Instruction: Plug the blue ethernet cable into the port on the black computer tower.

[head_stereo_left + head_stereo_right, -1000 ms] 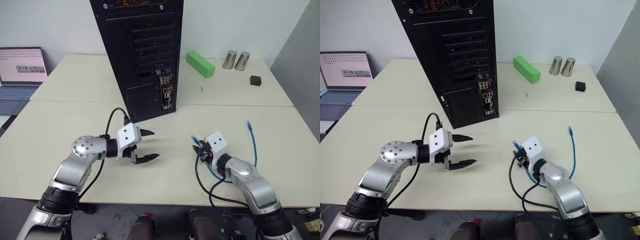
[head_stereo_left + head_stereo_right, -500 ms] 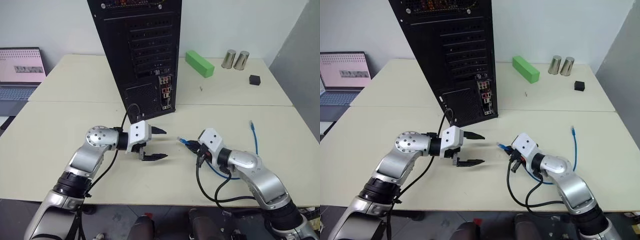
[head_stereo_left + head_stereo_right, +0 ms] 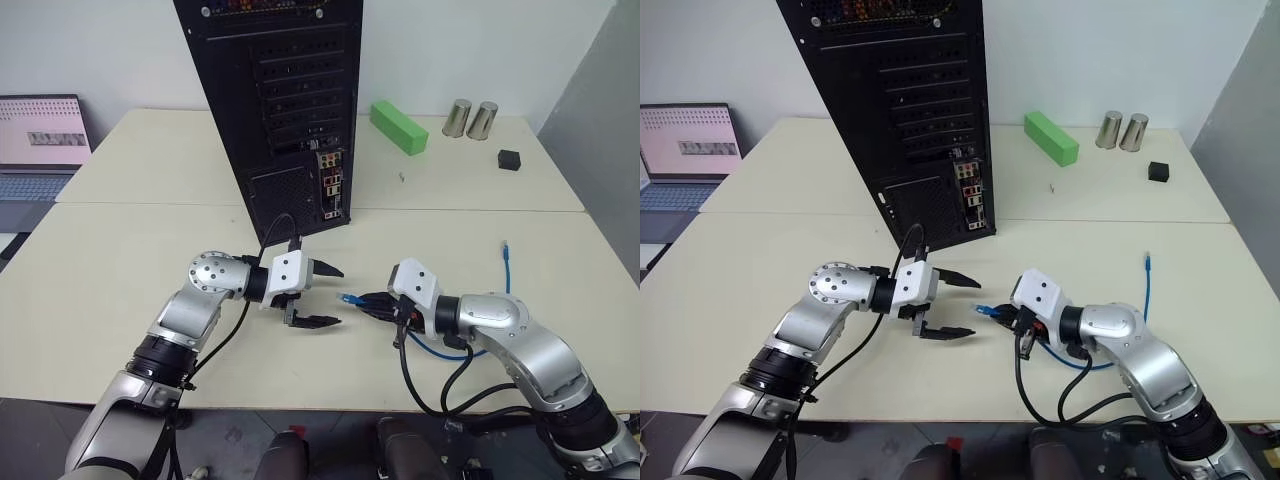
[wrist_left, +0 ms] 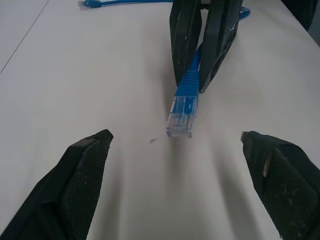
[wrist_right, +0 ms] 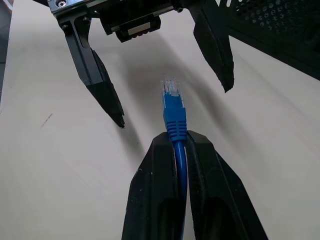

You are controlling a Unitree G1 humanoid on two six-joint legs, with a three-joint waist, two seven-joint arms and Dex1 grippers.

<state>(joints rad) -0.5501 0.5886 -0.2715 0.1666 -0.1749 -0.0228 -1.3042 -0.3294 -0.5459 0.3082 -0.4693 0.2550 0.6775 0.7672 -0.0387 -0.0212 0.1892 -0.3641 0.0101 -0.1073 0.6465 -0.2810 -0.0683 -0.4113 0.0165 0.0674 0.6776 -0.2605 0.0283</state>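
Between the spread fingers of the left gripper (image 3: 325, 296) sits the plug of the blue ethernet cable (image 5: 173, 107), pinched just behind its boot by the clamped right gripper (image 3: 372, 305). Handover appears in progress; next, left closes squarely on the plug before carrying it to the port (image 3: 333, 196) on the black computer tower (image 3: 285, 100) beyond.

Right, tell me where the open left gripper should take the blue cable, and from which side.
Grip the blue boot just behind the clear plug, probably closing across its flat sides. The right gripper pinches the blue cable right behind that boot, leaving the plug poking out towards the left gripper, whose fingers stand wide on either side of it. Coming from the side should keep the tip free for the port.
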